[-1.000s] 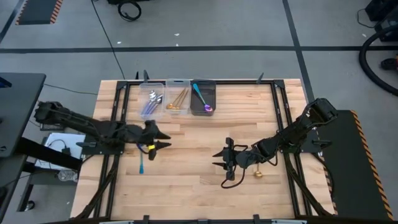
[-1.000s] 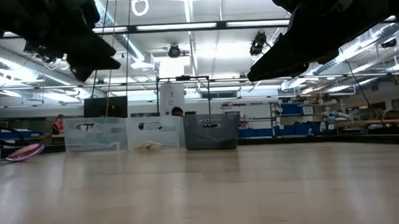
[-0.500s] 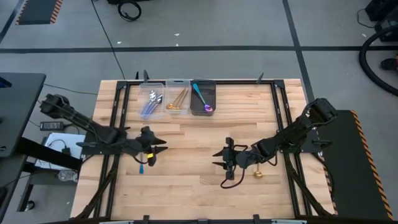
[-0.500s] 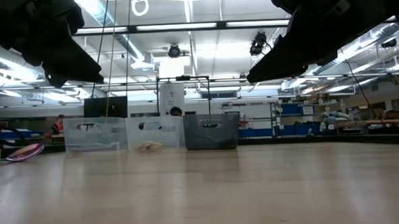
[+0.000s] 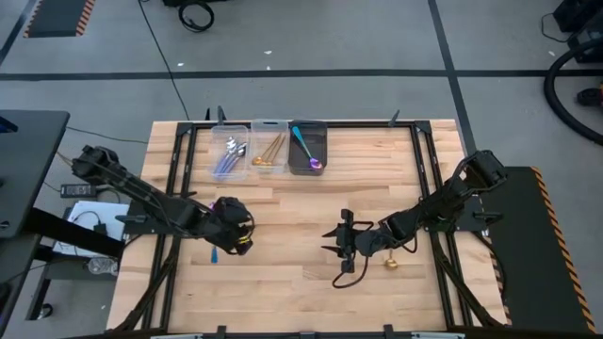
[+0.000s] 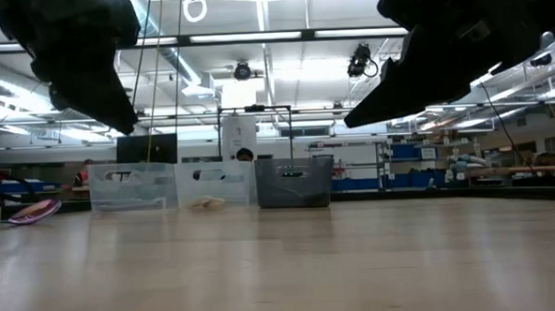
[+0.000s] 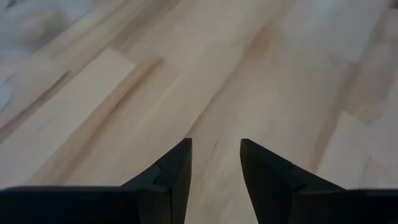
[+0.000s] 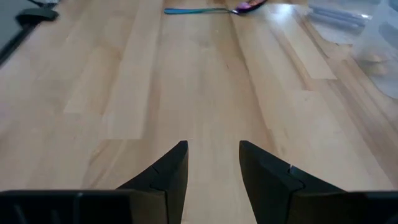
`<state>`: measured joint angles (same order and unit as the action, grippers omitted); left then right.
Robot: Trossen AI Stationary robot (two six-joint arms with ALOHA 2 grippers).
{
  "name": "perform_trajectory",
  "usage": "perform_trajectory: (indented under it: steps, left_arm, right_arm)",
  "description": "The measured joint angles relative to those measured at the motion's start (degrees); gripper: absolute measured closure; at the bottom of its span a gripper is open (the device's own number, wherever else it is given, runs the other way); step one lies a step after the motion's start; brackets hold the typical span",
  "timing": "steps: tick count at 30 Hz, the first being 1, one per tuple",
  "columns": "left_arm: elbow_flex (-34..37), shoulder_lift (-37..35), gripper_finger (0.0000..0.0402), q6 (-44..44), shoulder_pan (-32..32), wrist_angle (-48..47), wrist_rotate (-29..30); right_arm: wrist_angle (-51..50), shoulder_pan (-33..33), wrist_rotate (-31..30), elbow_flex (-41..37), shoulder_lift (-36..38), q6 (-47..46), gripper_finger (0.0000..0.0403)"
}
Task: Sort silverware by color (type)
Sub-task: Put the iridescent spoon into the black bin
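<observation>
We are going for the blue spoon (image 5: 214, 252) — it is lying flat on the table (image 5: 301, 282) near the left edge, and our left gripper (image 5: 236, 240) is hanging just beside it. The fingers (image 7: 177, 171) are apart with nothing between them; only bare wood is showing there. So we are not over the spoon yet.

To do this well, we are thinking we should slide the left gripper over the thin handle, turn so the fingers sit across it, then come straight down and pinch. The spoon is slim and flat, so a crooked pinch may push it away.

The right gripper (image 5: 337, 243) is waiting near the middle, fingers apart too, holding nothing. A gold spoon (image 5: 390, 263) is lying just beside that arm.

At the far edge three bins are standing in a row: the clear bin (image 5: 230, 151) with lilac spoons, the middle bin (image 5: 269, 149) with gold ones, and the dark bin (image 5: 308, 141) with a blue and purple one — our spoon belongs there.
</observation>
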<state>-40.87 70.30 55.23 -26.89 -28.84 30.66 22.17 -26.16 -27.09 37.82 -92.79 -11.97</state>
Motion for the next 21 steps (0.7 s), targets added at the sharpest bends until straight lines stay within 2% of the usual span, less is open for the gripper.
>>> perform_trajectory:
  steps: [6, 11, 14, 21]
  left_arm:
    - [-4.0, 3.3, 0.0259, 15.9, -0.1, -10.8, -1.5]
    - [-3.7, 5.0, 0.0259, 25.7, -0.1, -20.0, -8.4]
    - [-3.7, 6.0, 0.0259, 29.3, -0.2, -23.1, -10.8]
    - [-3.7, 9.0, 0.0259, 33.5, -0.4, -23.8, -14.3]
  right_arm:
    - [-0.5, -0.4, 0.2, 0.0, 0.0, 0.2, 0.0250]
    - [-0.8, -0.4, 1.3, 0.0, 0.0, 0.2, 0.0250]
    - [-0.9, -0.4, 1.3, 0.0, 0.0, 0.2, 0.0250]
    - [-0.9, -0.4, 1.3, 0.0, 0.0, 0.2, 0.0250]
